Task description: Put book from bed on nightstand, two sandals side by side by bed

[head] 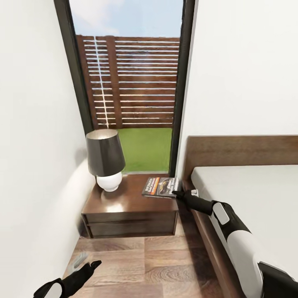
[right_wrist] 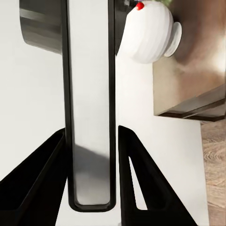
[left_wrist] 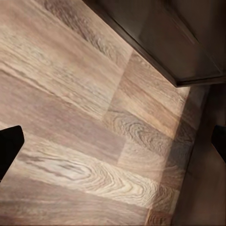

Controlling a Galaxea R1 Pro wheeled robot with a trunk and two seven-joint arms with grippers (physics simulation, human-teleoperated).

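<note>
The book [head: 159, 186] is held flat in the air above the nightstand [head: 128, 203], its right edge toward the bed [head: 256, 194]. My right gripper [head: 179, 193] reaches in from the bed side and is shut on that edge. In the right wrist view the book [right_wrist: 89, 94] runs between the two fingers [right_wrist: 44, 179], which press against its sides. My left gripper [head: 94, 265] hangs low over the wooden floor in front of the nightstand, open, with nothing in it; the fingertips [left_wrist: 9, 141] sit far apart. The two sandals are out of view.
A lamp [head: 105, 159] with a dark shade and white base [right_wrist: 148, 33] stands on the nightstand's left half. A white wall is close on the left. A tall window [head: 128, 82] is behind, and the bed's brown headboard [head: 240, 149] is on the right. The floor strip between is narrow.
</note>
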